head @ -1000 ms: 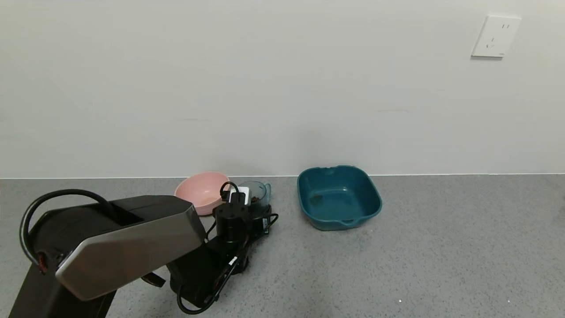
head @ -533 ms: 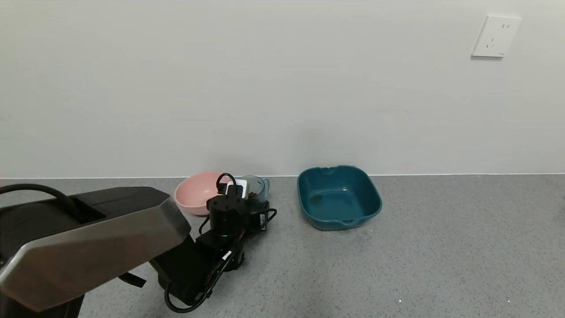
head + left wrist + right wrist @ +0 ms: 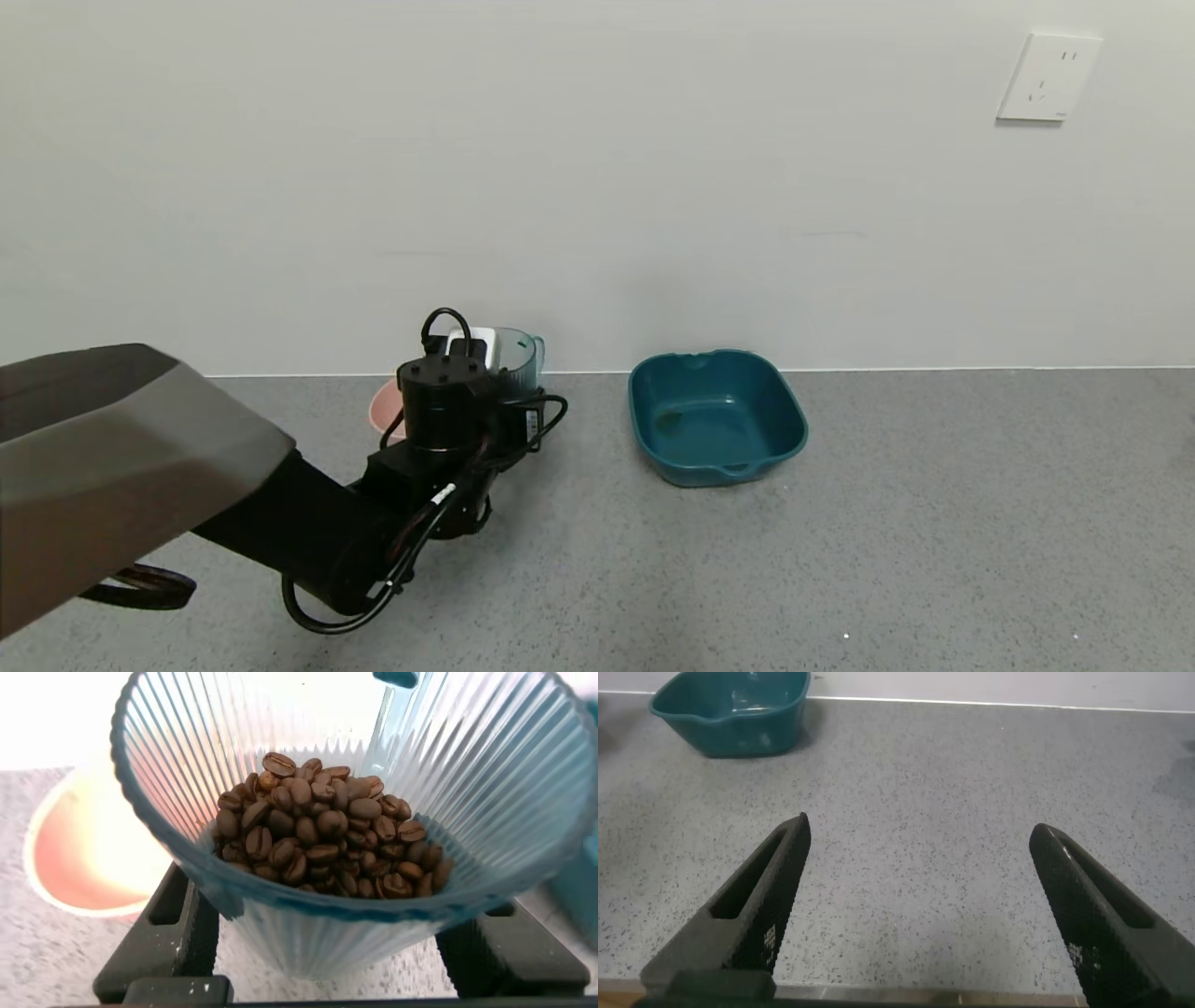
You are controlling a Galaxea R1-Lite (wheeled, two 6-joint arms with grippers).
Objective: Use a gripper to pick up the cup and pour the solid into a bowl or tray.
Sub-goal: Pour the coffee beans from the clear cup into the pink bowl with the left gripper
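**Q:** What fills the scene, starting with the biggest thing?

**A:** A grey speckled table (image 3: 887, 541) runs to a white wall, where a wall socket (image 3: 1048, 77) sits high on the robot's right. The left arm (image 3: 280, 532) reaches in from the near left.

**Q:** And the containers?

**A:** A dark teal tray (image 3: 716, 417) stands near the wall, well apart from the arm's work. A pale pink bowl (image 3: 385, 409) sits to the left of it, mostly hidden behind the wrist; the wrist view shows it (image 3: 79, 863) below and beside the cup.

**Q:** Where is the cup?

**A:** The ribbed translucent cup (image 3: 519, 359) is held off the table, roughly upright, by the left claw (image 3: 485, 373), whose two fingers (image 3: 173, 919) are clamped against its lower body.

**Q:** The contents?

**A:** Dark brown coffee beans (image 3: 322, 835) lie heaped in the cup's bottom.

**Q:** The other arm?

**A:** The right claw (image 3: 924, 905) hangs idle over bare table, fingers spread wide, holding nothing.
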